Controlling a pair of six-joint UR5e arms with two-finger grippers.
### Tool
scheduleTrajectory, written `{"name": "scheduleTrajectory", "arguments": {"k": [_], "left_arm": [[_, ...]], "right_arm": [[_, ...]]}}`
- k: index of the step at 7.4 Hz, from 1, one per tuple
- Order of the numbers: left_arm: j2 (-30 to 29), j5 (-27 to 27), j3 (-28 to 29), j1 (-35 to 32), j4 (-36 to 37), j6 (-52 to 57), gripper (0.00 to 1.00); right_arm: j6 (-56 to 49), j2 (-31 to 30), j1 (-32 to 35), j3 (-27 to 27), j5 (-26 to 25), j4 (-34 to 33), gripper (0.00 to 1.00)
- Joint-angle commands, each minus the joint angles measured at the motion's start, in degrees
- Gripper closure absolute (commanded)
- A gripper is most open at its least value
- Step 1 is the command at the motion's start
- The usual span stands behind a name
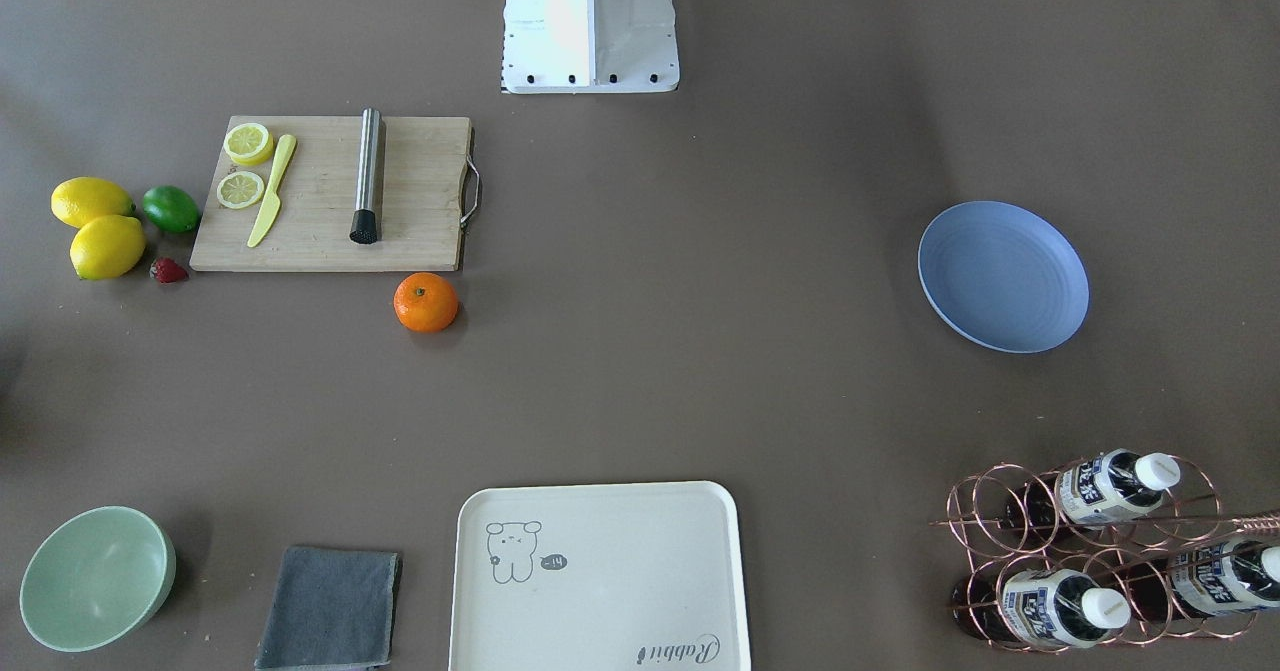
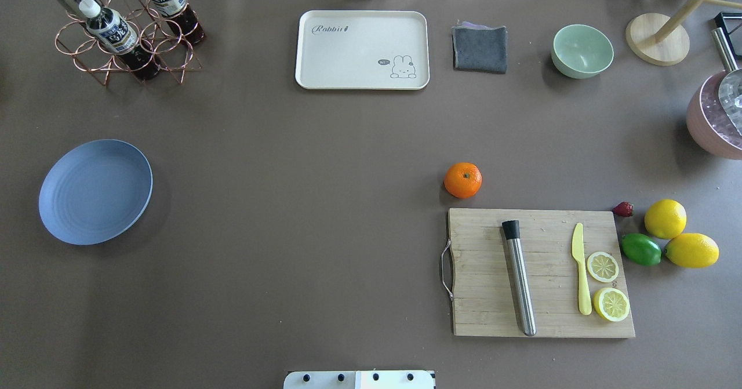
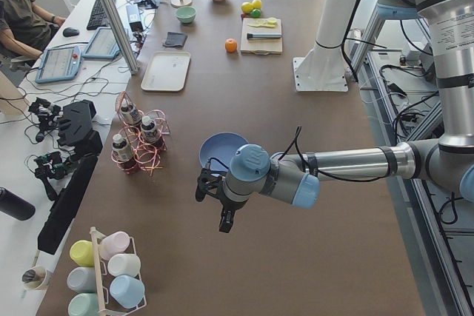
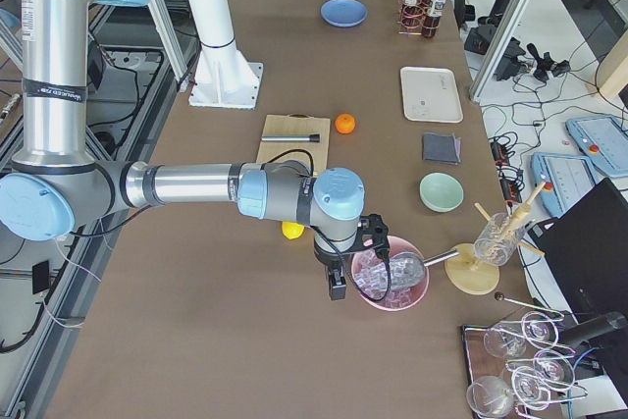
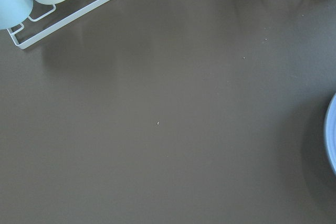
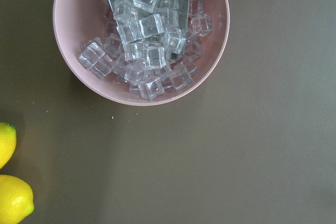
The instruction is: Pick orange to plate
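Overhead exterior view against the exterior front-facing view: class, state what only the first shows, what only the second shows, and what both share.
Only the overhead view shows the pink bowl of clear ice cubes and the round wooden stand base. Only the front-facing view shows the white pedestal's upright column. Both show the small round orange near the wooden cutting board, the round blue plate and the cream rectangular tray.
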Motion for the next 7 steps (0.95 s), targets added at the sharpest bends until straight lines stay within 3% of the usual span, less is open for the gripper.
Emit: {"name": "scheduleTrajectory", "arguments": {"k": [1, 7], "left_arm": [[0.29, -0.09, -0.39, -0.12, -0.03, 0.17, 0.02], [0.73, 0.00, -0.13, -0.13, -0.03, 0.44, 0.02]], "right_arm": [[0.00, 0.00, -0.04, -0.05, 0.00, 0.00, 0.00], [-0.35, 0.00, -0.13, 0.13, 0.35, 0.00, 0.00]]}}
